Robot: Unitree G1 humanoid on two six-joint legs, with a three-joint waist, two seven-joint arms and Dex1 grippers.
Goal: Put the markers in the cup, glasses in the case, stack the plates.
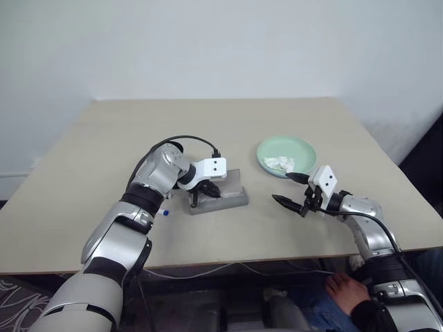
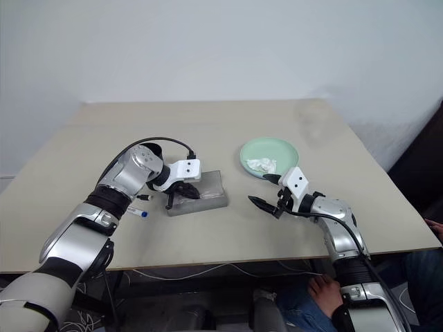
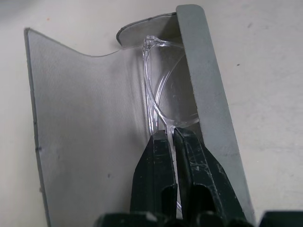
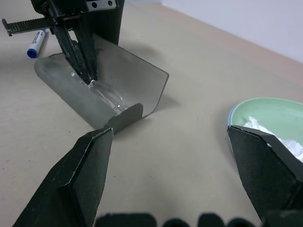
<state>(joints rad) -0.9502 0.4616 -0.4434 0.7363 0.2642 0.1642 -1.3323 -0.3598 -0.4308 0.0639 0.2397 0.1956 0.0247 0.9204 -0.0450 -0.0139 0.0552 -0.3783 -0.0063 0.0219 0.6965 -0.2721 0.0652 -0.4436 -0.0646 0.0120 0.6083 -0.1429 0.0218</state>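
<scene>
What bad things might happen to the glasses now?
The left gripper is pinching the thin clear glasses while they sit inside the open grey case. If it squeezes or pushes hard, the frame might bend or scratch. If it lets go crooked, an end may stick out and keep the flap from closing. Pulling away might also drag the light case.

Grey case (image 1: 220, 194); mint-green plate (image 1: 286, 155); blue-capped marker (image 4: 36, 44).
</scene>
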